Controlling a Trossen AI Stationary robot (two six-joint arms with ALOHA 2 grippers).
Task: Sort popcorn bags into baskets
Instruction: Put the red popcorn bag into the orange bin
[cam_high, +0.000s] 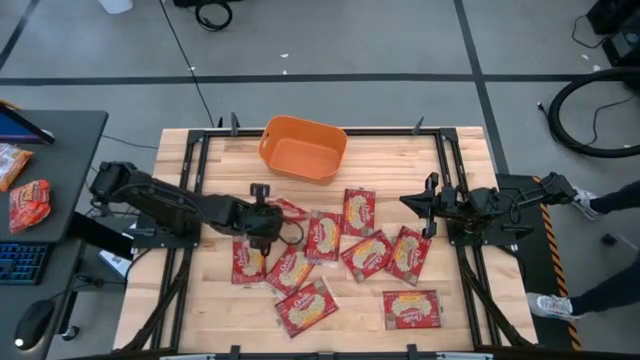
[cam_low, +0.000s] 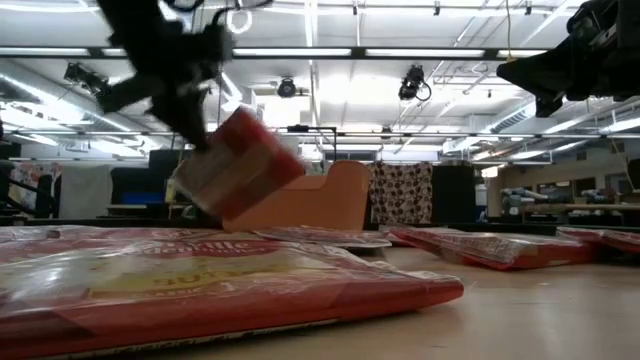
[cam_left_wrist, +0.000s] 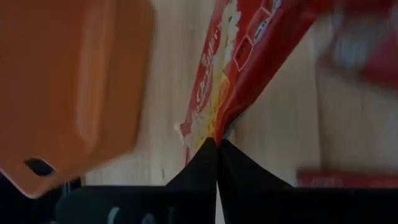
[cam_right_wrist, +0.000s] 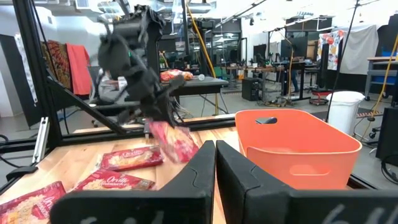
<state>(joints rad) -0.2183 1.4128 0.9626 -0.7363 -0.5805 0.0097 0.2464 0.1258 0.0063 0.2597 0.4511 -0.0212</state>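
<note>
High view: the left gripper (cam_high: 268, 212) sits over the middle of the table (cam_high: 460, 320), above the left end of a cluster of bags. The held bag (cam_high: 288, 209) shows only as a red sliver beside it. About 8 more bags lie flat on the wood, among them 2 near the front edge (cam_high: 411, 309). The tub (cam_high: 303, 146) stands at the far edge, well apart from the cluster. The right gripper (cam_high: 421, 206) waits over the right side.

Low view: the held bag (cam_low: 236, 165) hangs tilted, clear of the table, under the left gripper (cam_low: 200, 140). The tub (cam_low: 310, 200) is behind it.

Left wrist view: the fingers (cam_left_wrist: 202, 163) are closed on a corner of the bag (cam_left_wrist: 239, 59); the tub (cam_left_wrist: 68, 87) is beside it.

Right wrist view: the right fingers (cam_right_wrist: 199, 168) meet with nothing between them. The left gripper (cam_right_wrist: 163, 118) and bag (cam_right_wrist: 175, 140) appear across the table, and the tub (cam_right_wrist: 298, 149) shows no bags inside.
</note>
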